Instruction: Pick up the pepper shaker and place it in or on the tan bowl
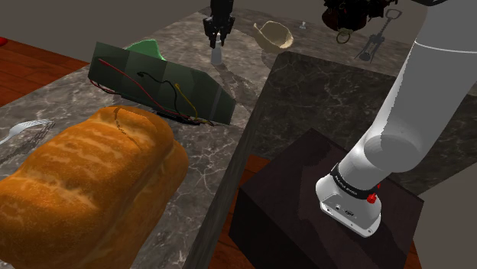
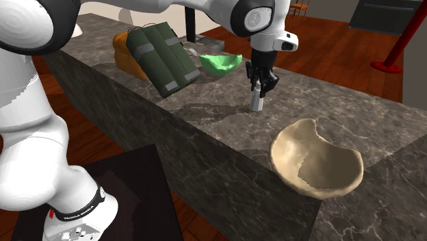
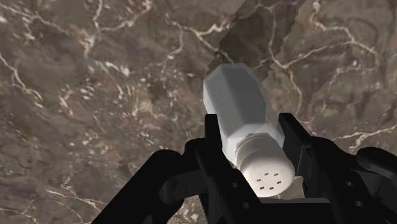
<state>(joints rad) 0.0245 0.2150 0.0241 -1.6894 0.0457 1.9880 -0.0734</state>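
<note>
As the wrist view shows, the gripper (image 3: 251, 143) has its 2 black fingers (image 3: 210, 159) closed to the width of the pepper shaker (image 3: 242, 114), clasping it on opposite sides just below the perforated cap.

Finding 1, position: the pepper shaker is a small pale faceted body with a rounded cap. It stands upright over the dark marble counter (image 2: 205, 120), directly beneath the hand. Whether its base touches the stone or hangs just clear cannot be told.

Finding 2, handling: judged light, rigid and smooth-sided. The flat facets should seat the pads fairly. The hold is high, so the body could pivot or slip under a quick swing. A moderate squeeze should suffice, and a hold nearer mid-body would be safer.

Finding 3, clearance: in the second exterior view the tan bowl (image 2: 294, 144) lies near the shaker, toward the lower right, with bare counter between them. Its rim is uneven and dips on 1 side, so a lift above rim height is advised before crossing. The green bowl (image 2: 220, 63) and dark green pack (image 2: 163, 58) sit on the opposite side, off that path. The counter's front edge runs close to the tan bowl, so a release over the bowl's middle would guard against a roll-off.
</note>
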